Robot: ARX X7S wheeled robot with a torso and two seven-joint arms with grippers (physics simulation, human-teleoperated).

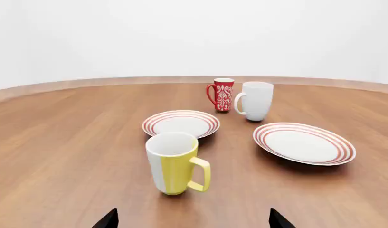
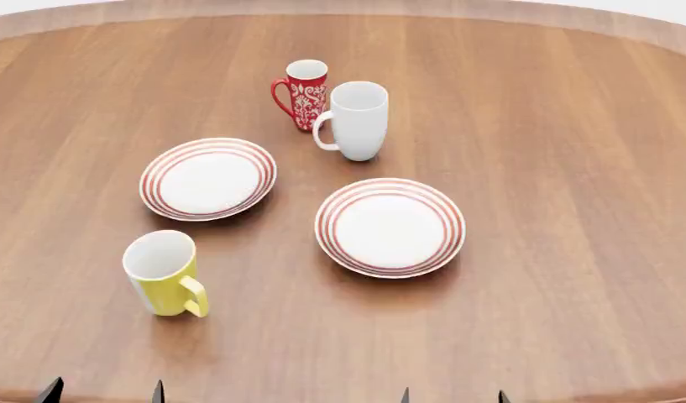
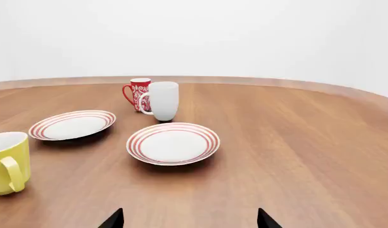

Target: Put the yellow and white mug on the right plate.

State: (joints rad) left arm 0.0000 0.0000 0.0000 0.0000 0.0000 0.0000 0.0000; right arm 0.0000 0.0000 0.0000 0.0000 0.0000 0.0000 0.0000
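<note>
Nothing done yet. Near the desk's (image 2: 567, 126) front-left edge: yellow and white mug (image 2: 164, 273), upright, untouched. Farther right, mid-desk: right plate (image 2: 390, 227), bare. Left tool (image 2: 102, 391) and right tool (image 2: 452, 395) both spread wide, grasping nothing. Left: grasp, carry, set down.

Head overhead; wrists low, forward-facing
</note>
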